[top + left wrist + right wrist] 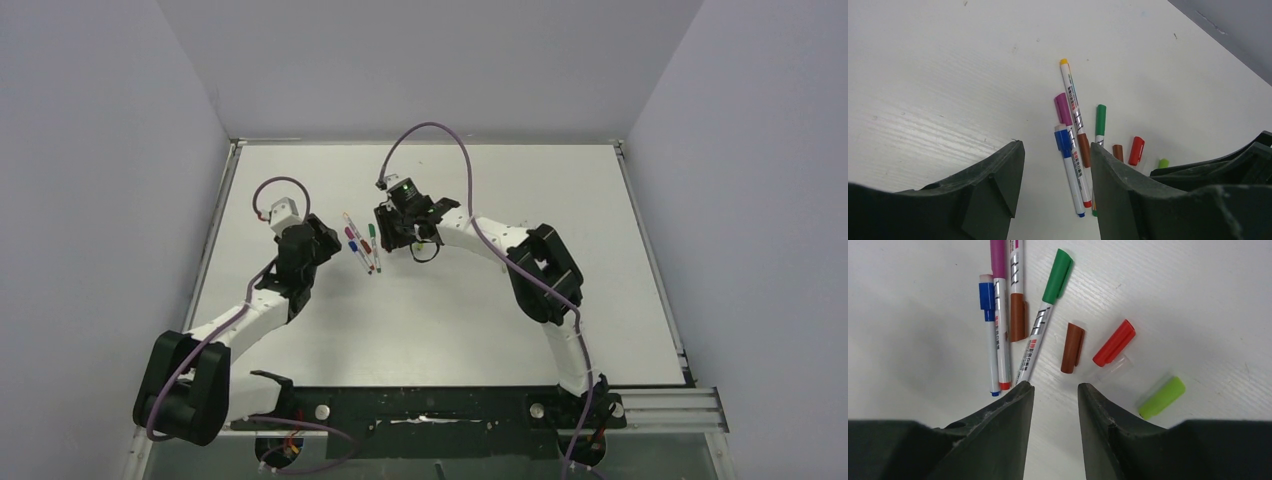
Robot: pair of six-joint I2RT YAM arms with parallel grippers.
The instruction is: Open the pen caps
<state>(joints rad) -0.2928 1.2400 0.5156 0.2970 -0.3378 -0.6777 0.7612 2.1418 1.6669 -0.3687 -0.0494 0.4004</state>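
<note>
Right hand [1055, 390] is narrowly spread, with bare worktop [1198, 300] in the gap. A green-capped pen [1040, 325] ends at the finger at frame left. Brown cap [1072, 347], red cap [1114, 342] and lime cap [1162, 397] lie loose, centre to right. Left hand [1056, 148] is spread, and the pens [1071, 97] lie at mid-frame between its fingers.

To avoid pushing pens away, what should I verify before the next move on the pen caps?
1. Capped pens available: ok, the green-capped pen and the blue-capped pen have caps on.
2. Nothing in the right fingers: ok, bare table shows between them.
3. Nothing in the left fingers: ok, apart, nothing clamped.
4. Green-capped pen centred between the right fingers: not ok, its end lies by one fingertip.
5. Loose brown cap, red cap and lime cap apart from that pen: ok.
6. Height above the table: cannot tell.
</note>
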